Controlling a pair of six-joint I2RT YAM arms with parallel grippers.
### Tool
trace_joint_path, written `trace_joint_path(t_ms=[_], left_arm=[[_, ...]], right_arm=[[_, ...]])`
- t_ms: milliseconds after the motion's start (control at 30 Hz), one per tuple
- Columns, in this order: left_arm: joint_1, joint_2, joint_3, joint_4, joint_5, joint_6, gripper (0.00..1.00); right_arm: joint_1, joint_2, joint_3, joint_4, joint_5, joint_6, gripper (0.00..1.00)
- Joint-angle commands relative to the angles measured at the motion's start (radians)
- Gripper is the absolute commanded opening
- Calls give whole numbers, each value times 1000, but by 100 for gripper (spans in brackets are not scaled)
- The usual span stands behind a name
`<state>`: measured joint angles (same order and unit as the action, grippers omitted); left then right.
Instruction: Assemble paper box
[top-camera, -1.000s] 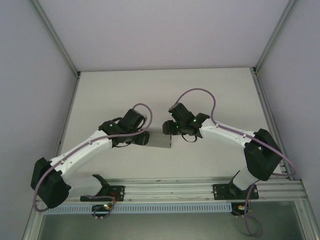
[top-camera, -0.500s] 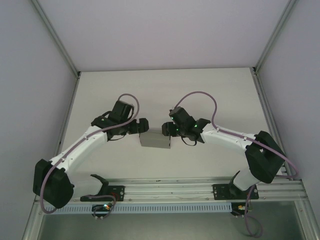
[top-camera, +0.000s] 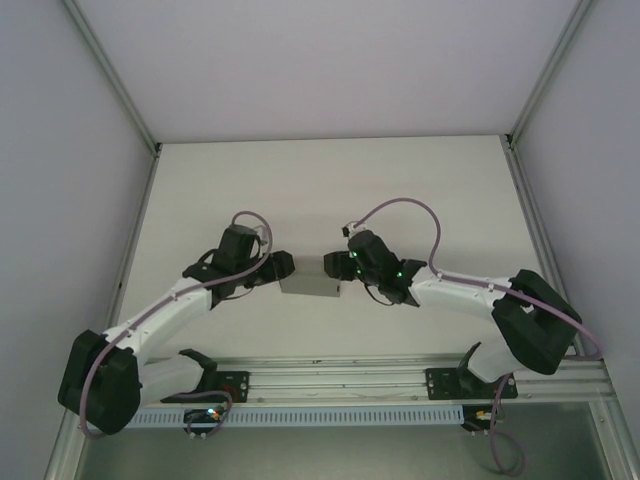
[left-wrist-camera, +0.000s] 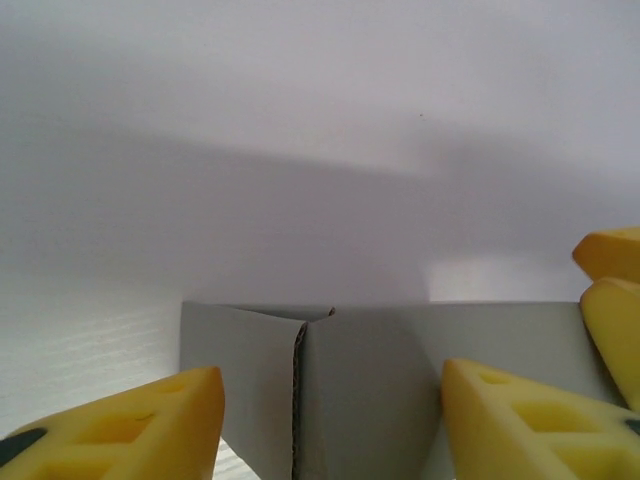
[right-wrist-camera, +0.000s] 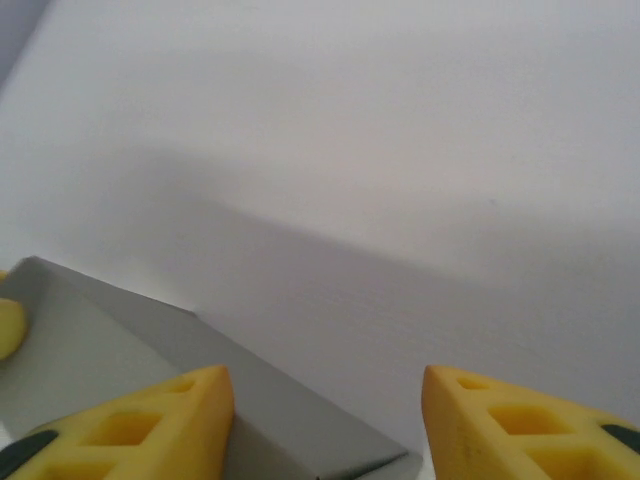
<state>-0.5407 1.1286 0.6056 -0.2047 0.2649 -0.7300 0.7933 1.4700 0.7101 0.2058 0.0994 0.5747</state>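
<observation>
The paper box (top-camera: 312, 283) lies on the white surface (top-camera: 400, 180) near the middle, directly between the two arms. It is a small shallow box of plain matte grey card. From above, its long axis runs left to right, one short end toward each pincer, and it lies nearly parallel to the near edge.

The left pincer (top-camera: 283, 267) meets the box's left end. In the left wrist view its yellow fingers (left-wrist-camera: 130, 430) stand apart on either side of an upright corner seam of the box (left-wrist-camera: 380, 380), where a raw fluted card edge shows. Whether they press the card cannot be told.

The right pincer (top-camera: 335, 268) meets the right end. In its own view the jaws are apart, one finger (right-wrist-camera: 130, 425) overlapping the box (right-wrist-camera: 100, 340) and the other beside its corner. Whether it grips cannot be told.
</observation>
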Motion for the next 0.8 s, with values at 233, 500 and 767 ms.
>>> trace_joint_path(t_ms=[233,500,767], left_arm=[[9,-81,-317,181,-11,-38,39],[10,-159,-420,279,-26,-61,14],[12,-174,-462,339,-20,-90,1]], right_arm=[[12,138,-371,470,-41,-281,45],[-9,440,-441,970,-139,-397,31],[-19,451,-447,1040,-160,-397,19]])
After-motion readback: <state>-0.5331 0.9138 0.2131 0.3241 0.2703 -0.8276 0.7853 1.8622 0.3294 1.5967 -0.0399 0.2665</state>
